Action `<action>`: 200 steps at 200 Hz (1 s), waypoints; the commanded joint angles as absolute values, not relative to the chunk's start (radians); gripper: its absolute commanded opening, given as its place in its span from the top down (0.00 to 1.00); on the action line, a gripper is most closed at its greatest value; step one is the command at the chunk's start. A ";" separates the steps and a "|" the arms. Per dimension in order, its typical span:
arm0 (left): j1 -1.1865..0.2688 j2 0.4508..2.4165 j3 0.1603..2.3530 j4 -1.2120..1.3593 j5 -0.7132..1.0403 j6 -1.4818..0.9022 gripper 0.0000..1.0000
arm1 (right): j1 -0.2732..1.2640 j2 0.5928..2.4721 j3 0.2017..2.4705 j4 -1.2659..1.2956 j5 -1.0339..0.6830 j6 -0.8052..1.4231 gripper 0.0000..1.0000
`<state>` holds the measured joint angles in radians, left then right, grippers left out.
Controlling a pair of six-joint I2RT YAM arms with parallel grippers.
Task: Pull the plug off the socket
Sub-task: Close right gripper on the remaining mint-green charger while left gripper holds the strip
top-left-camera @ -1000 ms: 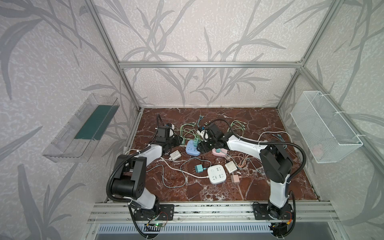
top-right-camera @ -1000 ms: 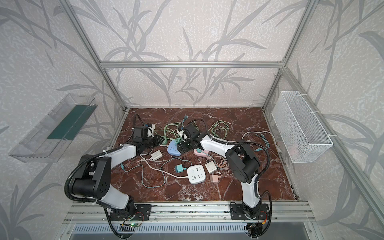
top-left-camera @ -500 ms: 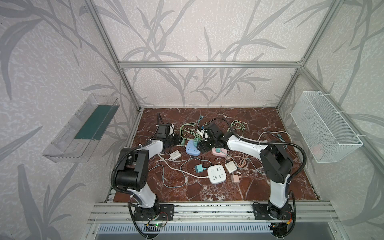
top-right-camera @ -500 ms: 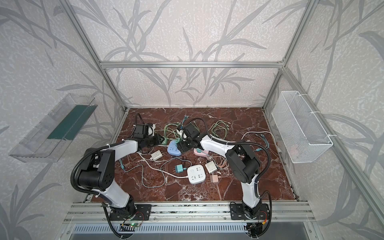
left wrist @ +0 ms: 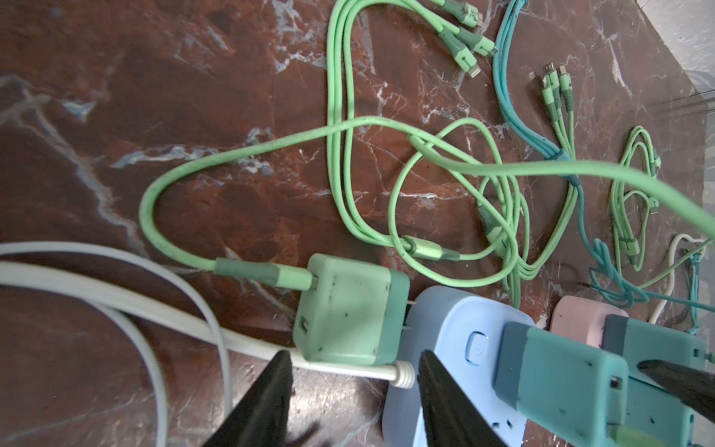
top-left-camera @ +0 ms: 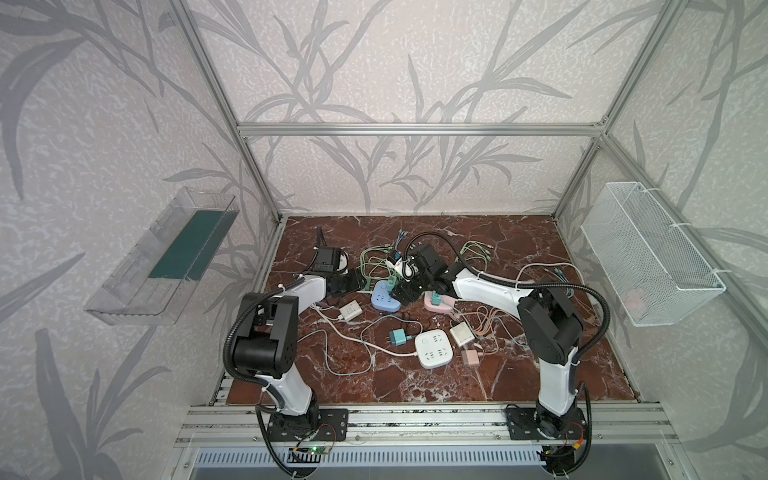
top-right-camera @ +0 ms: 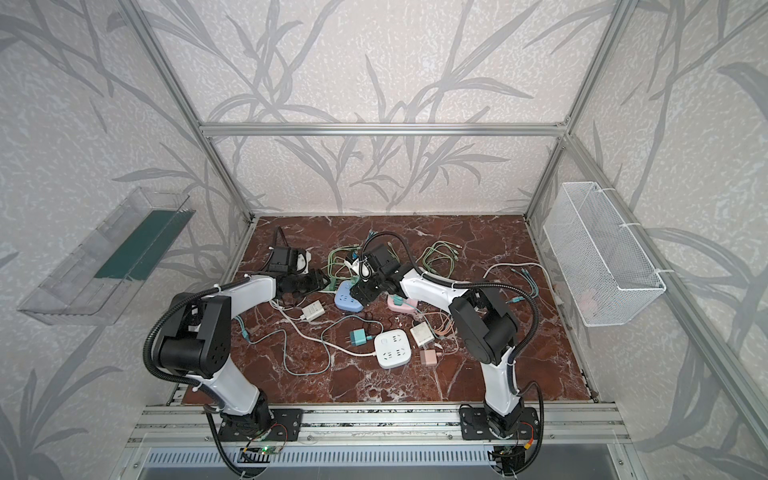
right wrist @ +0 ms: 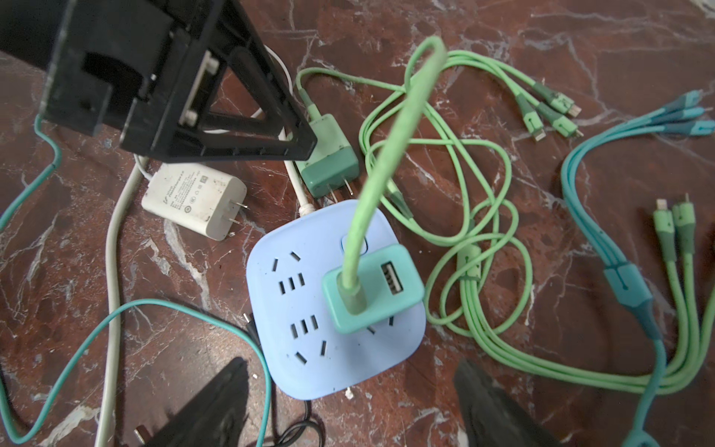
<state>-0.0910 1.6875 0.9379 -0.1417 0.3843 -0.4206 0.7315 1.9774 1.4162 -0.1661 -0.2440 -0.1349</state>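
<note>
Red-brown marble covers the bench [top-left-camera: 478, 237], strewn with cables and chargers inside a papered booth. Clamped shut a few seconds ago, the left hand [left wrist: 354, 353] has now let its fingers part about halfway and grips nothing. Just ahead of its fingertips lies the green plug [left wrist: 348, 309], on its side on the bench. Its prongs are bare and sit just beside the side wall of the blue socket [left wrist: 456, 321]. This plug therefore reads as pulled out and released, so that part of the task looks done. The right hand [right wrist: 350, 369] has widened a little too. It is spread broadly, with a finger to each side of the socket's near edge and no visible pinch on it. Ahead of its fingers a teal plug [right wrist: 371, 290] remains seated in the socket, probably the next one to pull.
</note>
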 commanded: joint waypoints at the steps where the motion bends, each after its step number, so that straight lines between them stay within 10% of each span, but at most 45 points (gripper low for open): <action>1: -0.102 1.619 0.965 -0.194 0.339 -0.396 0.45 | 0.721 2.010 1.466 -0.152 -0.297 -0.210 0.17; 200: -0.300 1.518 0.816 -0.143 0.331 -0.440 0.59 | 0.686 2.151 1.604 -0.254 -0.412 -0.355 0.33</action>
